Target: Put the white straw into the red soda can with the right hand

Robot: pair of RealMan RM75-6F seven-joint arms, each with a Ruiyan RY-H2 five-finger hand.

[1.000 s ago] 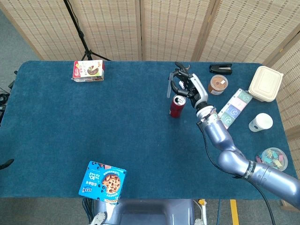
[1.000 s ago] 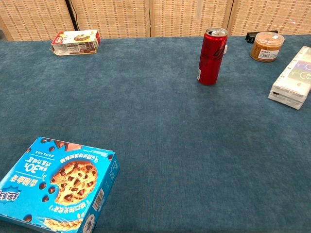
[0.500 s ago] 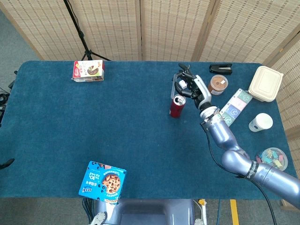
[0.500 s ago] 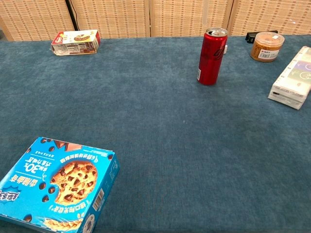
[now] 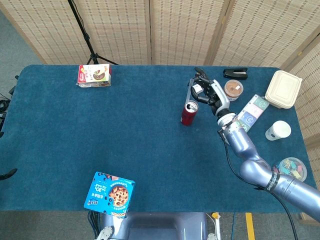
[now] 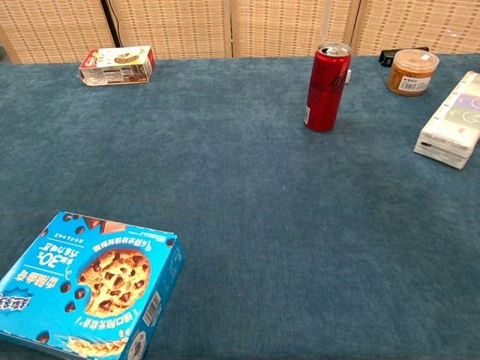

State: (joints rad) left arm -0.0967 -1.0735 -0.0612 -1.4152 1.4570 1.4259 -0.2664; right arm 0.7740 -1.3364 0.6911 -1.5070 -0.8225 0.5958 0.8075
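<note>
Nearest my cameras, at about 7 o'clock on the blue table (image 5: 60, 150), I see the blue cookie box (image 5: 109, 194) lying flat, face up, well apart from everything else.

Toward the right edge, around 4 o'clock, sits a clear bowl of coloured pieces (image 5: 291, 169), and farther up, at 3 o'clock, a white paper cup (image 5: 277, 130).

Past mid-table, at roughly 1 o'clock, the red soda can (image 5: 188, 113) stands upright with its top open. My right hand (image 5: 207, 93) hovers just beyond it, above and to the right of the can's top, fingers curled inward around the white straw (image 5: 190, 92). The straw shows as a thin pale line held near upright at the hand's left side, its lower end just above the can's rim. I cannot tell whether the tip has entered the opening. In the chest view the can (image 6: 327, 87) stands alone and the hand is out of frame.

Right of the hand lie a long flat packet (image 5: 248, 115) and a brown-lidded tub (image 5: 232, 90), with a beige clamshell box (image 5: 283, 89) beyond. At the far edge, a black stapler (image 5: 235, 73); at 11 o'clock, a small snack carton (image 5: 94, 76).

Only the fingertips of my left hand appear, at the left edge of the head view.
</note>
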